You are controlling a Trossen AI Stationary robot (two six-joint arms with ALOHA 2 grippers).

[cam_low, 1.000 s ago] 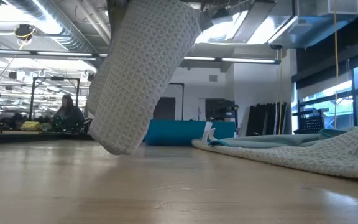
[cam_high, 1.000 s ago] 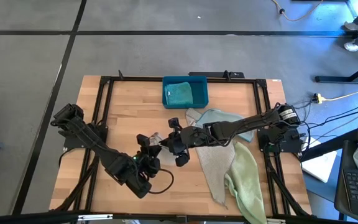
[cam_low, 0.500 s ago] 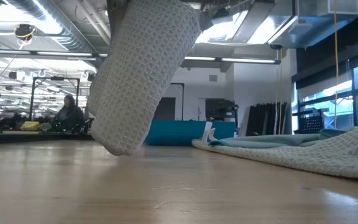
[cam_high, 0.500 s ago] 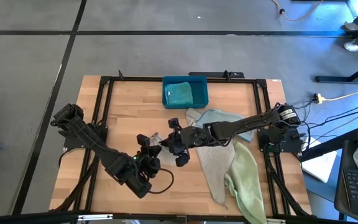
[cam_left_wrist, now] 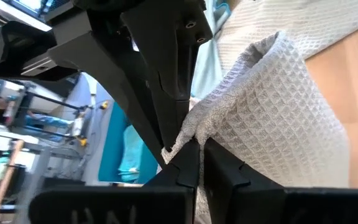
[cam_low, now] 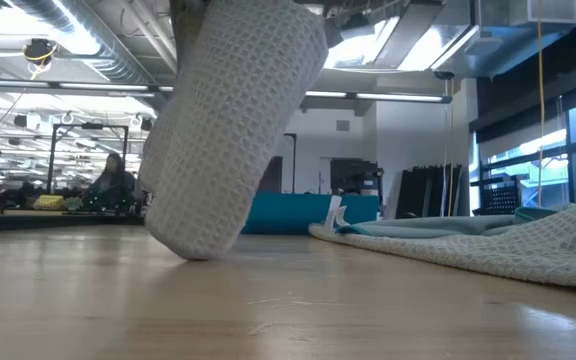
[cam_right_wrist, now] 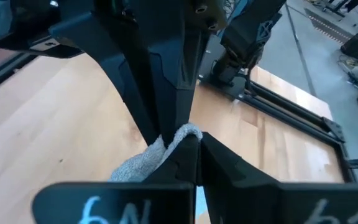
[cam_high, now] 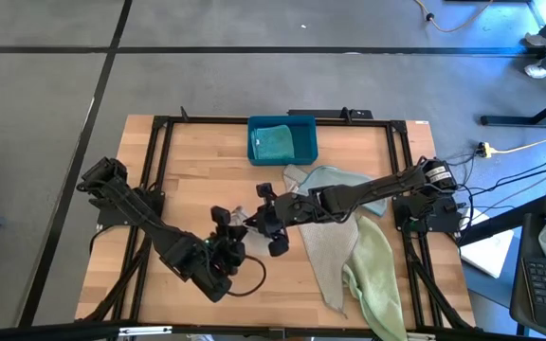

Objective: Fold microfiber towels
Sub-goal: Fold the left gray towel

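Your left gripper (cam_left_wrist: pixel 194 163) and right gripper (cam_right_wrist: pixel 193 149) are both pinched tight on the pale grey-beige waffle-weave microfiber towel (cam_low: pixel 233 120), which hangs folded above the middle of the wooden table (cam_high: pixel 188 180), its lower end near the tabletop.

From above I can barely see the grey towel (cam_low: pixel 230 120) under both wrists, its top is cropped in my low view, and the pale green towel (cam_high: pixel 375 284) runs off the near edge.
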